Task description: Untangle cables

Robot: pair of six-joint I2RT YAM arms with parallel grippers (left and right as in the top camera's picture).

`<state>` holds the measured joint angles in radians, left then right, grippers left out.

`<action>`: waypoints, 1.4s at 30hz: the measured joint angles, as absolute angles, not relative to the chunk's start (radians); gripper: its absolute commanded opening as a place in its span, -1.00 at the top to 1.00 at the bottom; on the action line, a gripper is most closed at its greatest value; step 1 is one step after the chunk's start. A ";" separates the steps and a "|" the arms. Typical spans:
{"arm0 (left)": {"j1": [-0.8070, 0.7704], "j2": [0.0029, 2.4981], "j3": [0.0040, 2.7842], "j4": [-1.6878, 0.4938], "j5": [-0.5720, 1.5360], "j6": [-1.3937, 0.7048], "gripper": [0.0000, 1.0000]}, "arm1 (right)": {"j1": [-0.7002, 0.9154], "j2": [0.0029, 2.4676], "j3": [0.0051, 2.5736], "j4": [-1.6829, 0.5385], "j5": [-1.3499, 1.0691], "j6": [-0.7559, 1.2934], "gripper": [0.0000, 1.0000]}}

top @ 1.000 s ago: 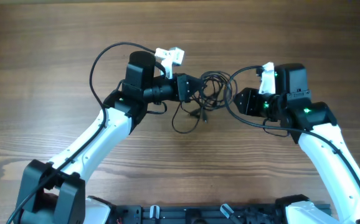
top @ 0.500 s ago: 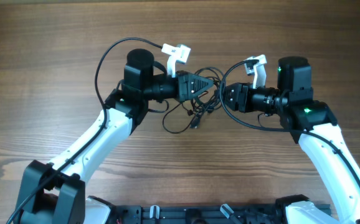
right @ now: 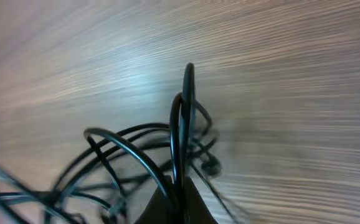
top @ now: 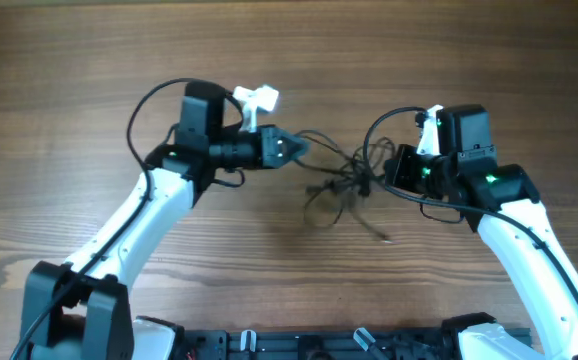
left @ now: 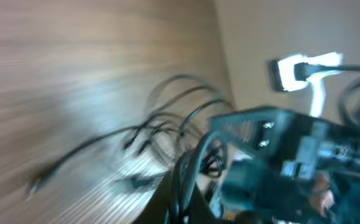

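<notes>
A tangle of thin black cables (top: pixel 341 180) hangs stretched between my two grippers above the wooden table. My left gripper (top: pixel 291 148) is shut on a cable strand at the tangle's left end; the left wrist view is blurred but shows cables (left: pixel 167 130) running from its closed jaws (left: pixel 185 208). My right gripper (top: pixel 387 168) is shut on cable loops at the tangle's right end; the right wrist view shows loops (right: pixel 136 146) pinched between its jaws (right: pixel 179 199). A loose cable end (top: pixel 381 233) trails down toward the table.
The table (top: pixel 89 60) is brown wood. The thicker black arm wires arc above the left wrist (top: pixel 154 100) and the right wrist (top: pixel 389 125). The robot base frame (top: pixel 299 345) lies along the near edge.
Both grippers have pulled apart, the left moving left and the right moving right. The tangle has stretched out between them and a loose end has swung down to the right.
</notes>
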<state>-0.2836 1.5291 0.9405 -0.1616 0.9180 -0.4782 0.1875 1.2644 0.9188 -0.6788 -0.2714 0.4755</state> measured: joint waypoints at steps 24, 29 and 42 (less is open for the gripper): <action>-0.161 1.529 0.940 -0.260 0.794 -0.347 -0.25 | 0.076 1.264 0.914 -0.598 -0.488 0.264 -0.17; -0.420 1.530 0.940 -0.270 0.363 -0.327 -0.25 | 0.076 1.274 0.884 -0.624 -0.407 0.411 -0.22; -0.496 1.533 0.940 -0.363 0.123 -0.338 -0.21 | 0.181 1.753 0.871 -0.041 -0.561 0.735 0.18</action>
<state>-0.4965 1.5333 0.9398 -0.3634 0.1234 -0.3382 0.1810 1.7531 0.8711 -0.0406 -0.5606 0.7353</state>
